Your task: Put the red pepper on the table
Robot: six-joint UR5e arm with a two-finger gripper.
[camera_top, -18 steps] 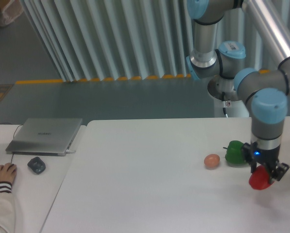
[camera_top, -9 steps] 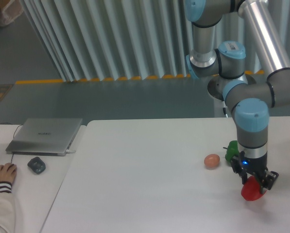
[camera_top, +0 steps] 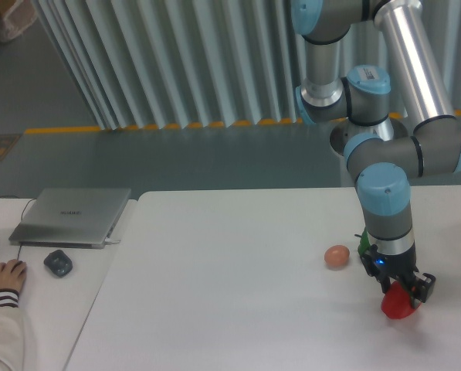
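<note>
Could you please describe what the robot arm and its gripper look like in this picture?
The arm is built of silver-grey metallic tubes with chunky grey joints capped in light blue. One cap near the shoulder carries a small white label, too small to read. The wrist section is grey. The gripper is small and black with two short fingers, and a tiny blue light glows on its body.

You see a glossy bright-red pepper [camera_top: 396, 304] between black fingers [camera_top: 423, 290], above a plain white tabletop [camera_top: 230, 294]. At its ten o'clock sits a tan-orange egg-shaped thing [camera_top: 337, 256]. The arm [camera_top: 384, 209] is grey with light-blue caps. The laptop [camera_top: 72, 216] is silver, the mouse [camera_top: 58, 263] dark grey.
</note>
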